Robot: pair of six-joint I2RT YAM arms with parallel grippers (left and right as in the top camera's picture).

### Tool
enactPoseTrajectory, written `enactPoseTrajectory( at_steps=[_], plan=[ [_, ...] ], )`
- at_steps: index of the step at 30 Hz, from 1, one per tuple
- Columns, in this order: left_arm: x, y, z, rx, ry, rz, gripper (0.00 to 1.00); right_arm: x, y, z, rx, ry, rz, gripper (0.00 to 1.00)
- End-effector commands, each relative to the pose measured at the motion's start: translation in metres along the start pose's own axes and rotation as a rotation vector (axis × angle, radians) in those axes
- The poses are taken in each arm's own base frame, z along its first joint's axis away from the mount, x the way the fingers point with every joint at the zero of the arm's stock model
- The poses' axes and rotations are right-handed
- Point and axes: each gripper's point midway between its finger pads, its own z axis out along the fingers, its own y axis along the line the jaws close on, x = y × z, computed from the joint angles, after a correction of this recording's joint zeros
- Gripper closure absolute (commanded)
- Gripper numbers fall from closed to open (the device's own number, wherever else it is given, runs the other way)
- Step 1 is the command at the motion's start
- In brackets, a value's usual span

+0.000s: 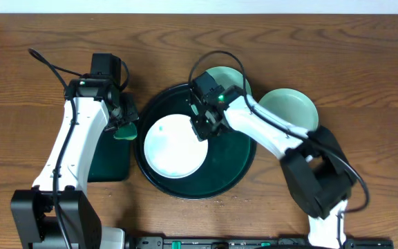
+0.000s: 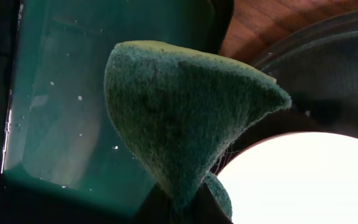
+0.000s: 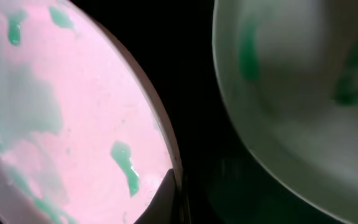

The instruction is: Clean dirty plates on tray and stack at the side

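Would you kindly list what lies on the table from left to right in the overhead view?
small rectangular tray → half-hidden mint plate → far-right mint plate

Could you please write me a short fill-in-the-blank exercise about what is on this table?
1. The left gripper holds a folded scouring sponge coloured ___.
2. The white round plate is held by the right gripper above the large black tray, whose shape is ___.
3. Of pale mint-green round plates, the overhead view shows ___.
Missing words: green; round; two.
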Motion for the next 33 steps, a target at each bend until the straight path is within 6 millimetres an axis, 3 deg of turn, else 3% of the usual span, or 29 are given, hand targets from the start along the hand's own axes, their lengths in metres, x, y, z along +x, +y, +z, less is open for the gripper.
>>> enactPoseTrajectory(
  at_steps=[1,10,19,28,33],
  plan=[
    [-0.009,0.002,-0.008,-0.008,-0.035,-0.022,0.93,-0.018,-0.005,-0.033,0.165,-0.119,-0.102,0.99],
    [-0.011,0.001,-0.008,-0.003,-0.045,-0.023,0.93,-0.026,-0.009,-0.074,0.493,-0.252,-0.191,0.99],
    [-0.011,0.001,-0.008,-0.003,-0.045,-0.023,0.93,-0.040,0.003,-0.155,0.924,-0.520,-0.245,0.99],
    [-0.011,0.001,-0.008,-0.003,-0.045,-0.023,0.93,-0.039,0.021,-0.218,1.152,-0.734,-0.200,0.99],
    [-0.011,0.001,-0.008,-0.003,-0.045,-0.023,0.92,-0.038,0.023,-0.240,1.237,-0.805,-0.155,0.99]
  ],
)
